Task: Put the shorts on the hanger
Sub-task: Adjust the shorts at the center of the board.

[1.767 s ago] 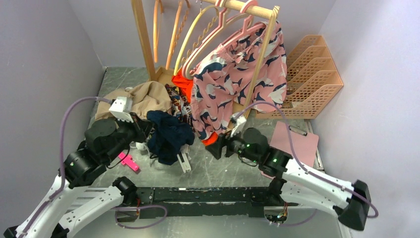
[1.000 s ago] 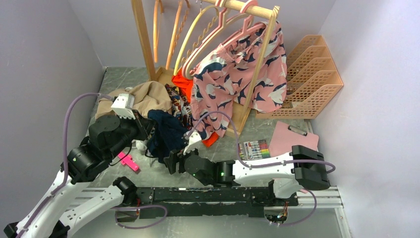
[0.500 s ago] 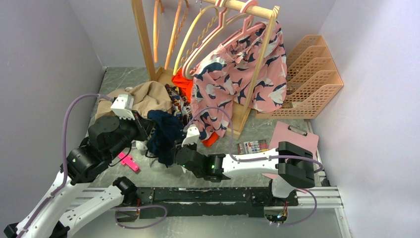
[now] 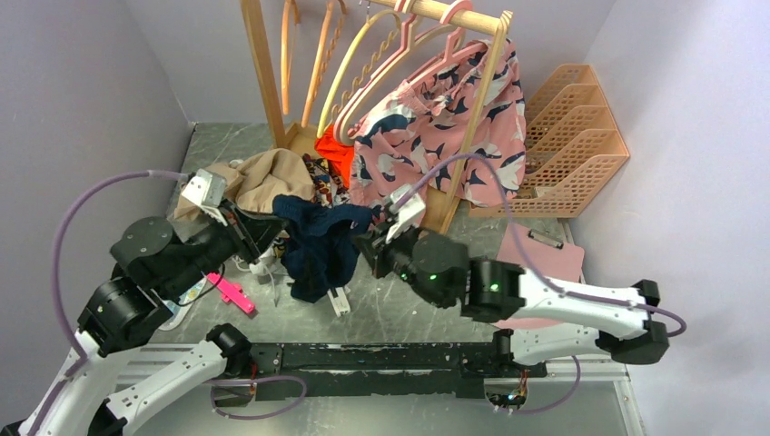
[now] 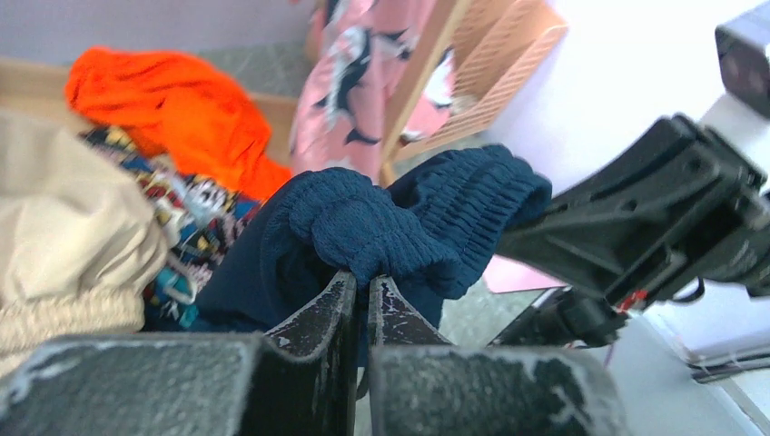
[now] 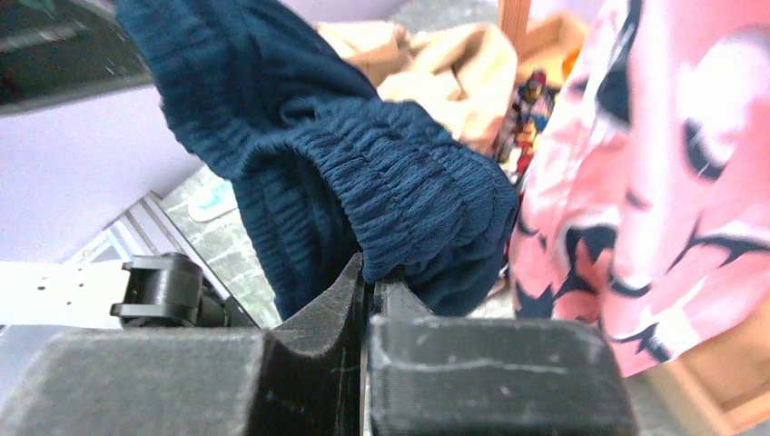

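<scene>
The navy shorts (image 4: 318, 243) hang above the table, their elastic waistband stretched between my two grippers. My left gripper (image 4: 266, 229) is shut on the waistband's left part; in the left wrist view the ribbed fabric (image 5: 363, 227) bunches just over the closed gripper (image 5: 361, 277). My right gripper (image 4: 368, 241) is shut on the waistband's right end, and the right wrist view shows the fabric (image 6: 363, 173) pinched in the gripper (image 6: 370, 268). Pale cream pieces (image 4: 338, 300) stick out on the table below the shorts. They may belong to the hanger, which is otherwise hidden.
Pink printed shorts (image 4: 436, 127) hang on a pink hanger on the wooden rack (image 4: 263, 73), close behind my right gripper. A tan garment (image 4: 263, 177) and an orange one (image 4: 331, 145) lie behind. A pink clip (image 4: 234, 295), a pink clipboard (image 4: 540, 254) and a peach file tray (image 4: 567, 136) are nearby.
My right gripper shut on the waistband and rose back to the right, pulling the shorts up and wide. My left arm drew up and left, still gripping.
</scene>
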Robot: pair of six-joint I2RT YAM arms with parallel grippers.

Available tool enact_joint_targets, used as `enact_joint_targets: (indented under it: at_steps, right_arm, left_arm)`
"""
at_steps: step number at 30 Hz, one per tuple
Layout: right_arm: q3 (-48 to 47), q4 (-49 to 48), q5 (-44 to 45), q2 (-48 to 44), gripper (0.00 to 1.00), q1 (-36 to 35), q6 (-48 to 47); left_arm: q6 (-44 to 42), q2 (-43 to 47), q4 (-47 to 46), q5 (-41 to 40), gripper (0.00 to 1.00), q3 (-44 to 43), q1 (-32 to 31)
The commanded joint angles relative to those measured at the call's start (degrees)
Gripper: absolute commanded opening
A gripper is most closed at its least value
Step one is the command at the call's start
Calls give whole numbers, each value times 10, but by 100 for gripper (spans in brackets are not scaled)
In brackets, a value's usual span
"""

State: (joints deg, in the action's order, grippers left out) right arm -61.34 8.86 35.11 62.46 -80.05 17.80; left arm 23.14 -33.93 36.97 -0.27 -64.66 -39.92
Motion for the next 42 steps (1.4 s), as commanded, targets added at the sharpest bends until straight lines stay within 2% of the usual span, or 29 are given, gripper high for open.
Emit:
enact_joint_targets:
  at_steps: [1,5,10,15,20,23,26,27,28,32,36,42]
  right_arm:
    - [-122,161,-20,-26,0,0,-109]
    - [-140,193,15,-47,0,0,-132]
    - [-39,177,36,-86,0,1,-92]
    - [67,184,54,-92,0,3,-32]
    - [124,158,18,-107,0,26,2]
    - [140,145,-6,-107,0,47,8]
    - [145,147,-12,-104,0,51,8]
    - [145,149,-14,-105,0,52,5]
    - [145,150,-16,-105,0,52,3]
    - [142,152,-31,-104,0,64,-6]
    - [141,149,-72,-95,0,109,-2]
    - [164,130,-179,-89,0,226,16]
  left_arm:
    - [-15,-12,-81,95,7,-49,-3]
    - [-12,-25,-121,147,7,-41,-3]
    - [5,-27,-134,183,8,56,-3]
    - [8,-20,-143,164,11,171,-3]
    - [2,-39,-120,107,27,221,-3]
    - [-5,-56,-110,97,51,227,-3]
    - [-14,-57,-108,108,68,225,-3]
    - [-15,-54,-108,113,81,223,-3]
    - [-37,-51,-107,120,88,221,-3]
    - [-87,-47,-100,162,95,204,-4]
    - [-128,-61,-112,216,99,204,-3]
    - [-143,-104,-124,168,100,213,-19]
